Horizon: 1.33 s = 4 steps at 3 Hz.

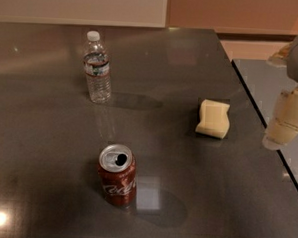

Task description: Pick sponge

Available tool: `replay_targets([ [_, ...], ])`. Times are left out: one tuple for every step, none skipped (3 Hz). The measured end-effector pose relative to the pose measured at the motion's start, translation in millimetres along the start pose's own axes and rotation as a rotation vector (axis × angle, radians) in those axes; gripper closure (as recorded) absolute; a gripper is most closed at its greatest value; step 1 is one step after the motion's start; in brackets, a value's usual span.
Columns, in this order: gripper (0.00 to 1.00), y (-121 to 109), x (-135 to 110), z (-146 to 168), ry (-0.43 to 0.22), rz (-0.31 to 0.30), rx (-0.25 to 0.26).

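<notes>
While the pale yellow wavy foam sponge lay on the dark table, my cream gripper hung off to its right, spread open.

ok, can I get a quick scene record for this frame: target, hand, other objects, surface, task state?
target: pale cream-yellow foam sponge with wavy sides, lying on the right part of the table
hand: cream segmented hand, at the right edge of view, right of the sponge and apart from it
other objects: clear plastic water bottle with white cap, upright, back left; red soda can, upright, top opened, front centre
surface: dark grey glossy tabletop
task state: sponge not yet grasped
</notes>
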<state>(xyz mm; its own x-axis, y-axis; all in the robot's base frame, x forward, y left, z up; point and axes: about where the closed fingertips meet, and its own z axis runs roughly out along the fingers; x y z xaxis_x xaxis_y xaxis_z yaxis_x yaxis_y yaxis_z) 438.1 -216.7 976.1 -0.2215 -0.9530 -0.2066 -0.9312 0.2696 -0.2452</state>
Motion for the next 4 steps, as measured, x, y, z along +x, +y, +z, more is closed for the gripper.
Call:
replay_targets([
  [0.00, -1, -1, -1, 0.001, -0.005, 0.008],
  [0.00, -7, -4, 5, 0.007, -0.045, 0.014],
  [0.00, -22, -10, 22, -0.017, -0.129, 0.016],
  [0.00, -34, -16, 44, -0.074, -0.238, -0.011],
])
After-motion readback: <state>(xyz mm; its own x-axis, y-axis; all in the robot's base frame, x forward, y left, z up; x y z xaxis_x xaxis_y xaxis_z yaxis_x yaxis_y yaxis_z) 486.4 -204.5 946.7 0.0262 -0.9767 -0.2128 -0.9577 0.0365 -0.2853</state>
